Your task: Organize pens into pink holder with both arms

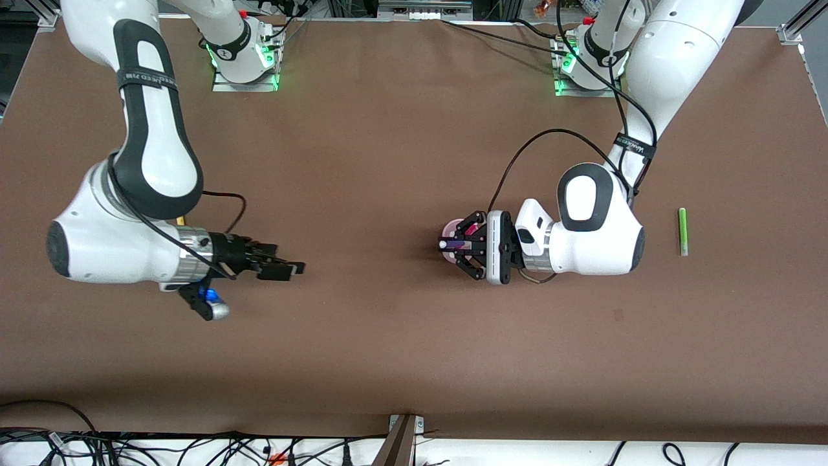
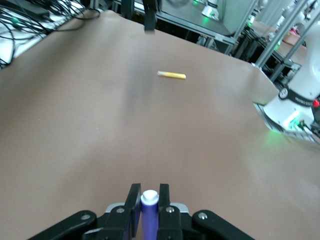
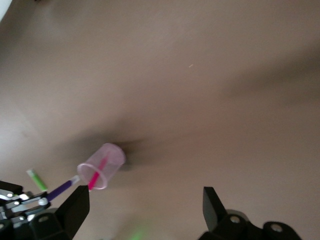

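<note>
- Four pens show, one of each colour. The purple pen is clamped between the fingers of the left gripper, its whitish tip pointing out over the cup.
- The magenta pen already stands slanted inside the cup.
- The green pen lies flat on the table toward the left arm's end, well apart from the cup, with the left arm's bulky wrist between them.
- The yellow pen lies flat on bare table toward the right arm's end; in the front view the right arm's wrist covers nearly all of it.
- There is one cup, pale pink and see-through, standing near the middle of the table. The left gripper hangs right over it and hides much of its rim from the front camera.
- Two arms are in view. The right gripper hovers over bare table toward its own end, fingers spread wide and holding nothing.
- The brown table carries nothing else; loose cables trail along its edge nearest the front camera.
</note>
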Tool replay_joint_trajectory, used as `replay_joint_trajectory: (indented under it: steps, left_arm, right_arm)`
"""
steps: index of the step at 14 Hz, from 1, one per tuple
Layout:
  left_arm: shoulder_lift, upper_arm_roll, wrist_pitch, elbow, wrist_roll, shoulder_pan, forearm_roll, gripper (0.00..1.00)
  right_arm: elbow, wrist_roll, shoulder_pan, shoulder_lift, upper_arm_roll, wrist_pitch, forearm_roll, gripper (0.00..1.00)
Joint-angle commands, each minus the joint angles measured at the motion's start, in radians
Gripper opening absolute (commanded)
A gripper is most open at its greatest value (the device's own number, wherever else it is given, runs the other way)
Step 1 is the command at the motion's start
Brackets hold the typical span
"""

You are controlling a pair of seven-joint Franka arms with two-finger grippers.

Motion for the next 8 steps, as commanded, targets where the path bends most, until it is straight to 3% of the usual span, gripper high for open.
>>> replay_joint_trajectory:
  steps: [1, 5, 6, 7, 8]
  left_arm:
    - [-0.026, 0.003, 0.028, -0.071, 0.066, 0.006, 0.000, 0.00]
    - [-0.027, 0.000, 0.066, -0.111, 0.066, -0.006, 0.000, 0.00]
    - [-0.027, 0.001, 0.071, -0.111, 0.067, -0.009, 0.000, 0.05]
    - [-0.027, 0.000, 0.071, -0.114, 0.067, -0.006, 0.000, 0.90]
    - [-0.039, 0.000, 0.069, -0.118, 0.067, -0.002, 0.000, 1.00]
  right_arm:
    - [-0.049, -0.084, 0.017, -0.087, -0.019, -0.034, -0.183, 1.00]
    - [-0.150, -0.196, 0.020, -0.227, -0.045, -0.038, -0.389, 1.00]
    - [-0.181, -0.219, 0.021, -0.274, -0.043, -0.036, -0.426, 1.00]
    - [-0.206, -0.252, 0.021, -0.322, -0.043, -0.038, -0.449, 1.00]
    - [-0.233, -0.286, 0.023, -0.365, -0.045, -0.038, -0.469, 1.00]
